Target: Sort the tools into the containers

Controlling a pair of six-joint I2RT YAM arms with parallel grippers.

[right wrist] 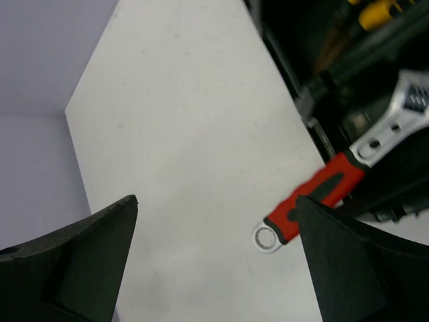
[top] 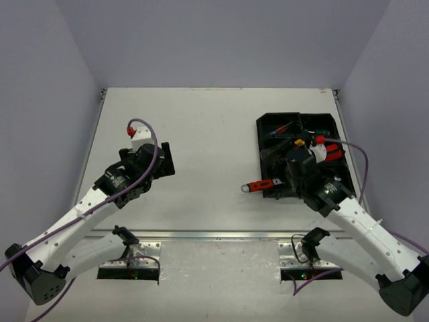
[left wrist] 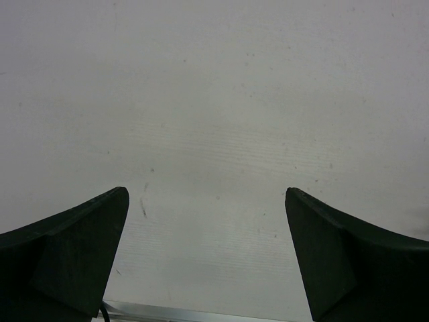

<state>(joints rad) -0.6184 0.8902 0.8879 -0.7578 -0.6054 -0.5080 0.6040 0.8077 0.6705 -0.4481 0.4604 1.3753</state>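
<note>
**A:** Where is the red-handled wrench (right wrist: 327, 185)?

**B:** Half in, half out. Its silver head lies inside the black tray (top: 261, 142), in the compartment at the tray's 7 o'clock corner. The red grip crosses the tray wall there, and the ring end rests on the surface (top: 208, 134), pointing towards 9 o'clock in the overhead view.

**A:** Does the right end effector (right wrist: 216, 199) have it?

**B:** No, it is released, with its fingers spread wide above that same corner. In the wrist view the handle runs behind one finger, and I cannot tell whether they touch.

**A:** And the left end effector (left wrist: 206, 192)?

**B:** Released too, with the jaws wide. It hangs over the surface well apart from the tray, off towards 9 o'clock, and only bare surface shows between its fingers.

**A:** What else is in the tray?

**B:** Towards its 12 o'clock end there is a yellow-handled tool (top: 299, 142). Just beside it, at 3 o'clock, is a red tool (top: 327, 149). Both are too small to name more exactly.
</note>
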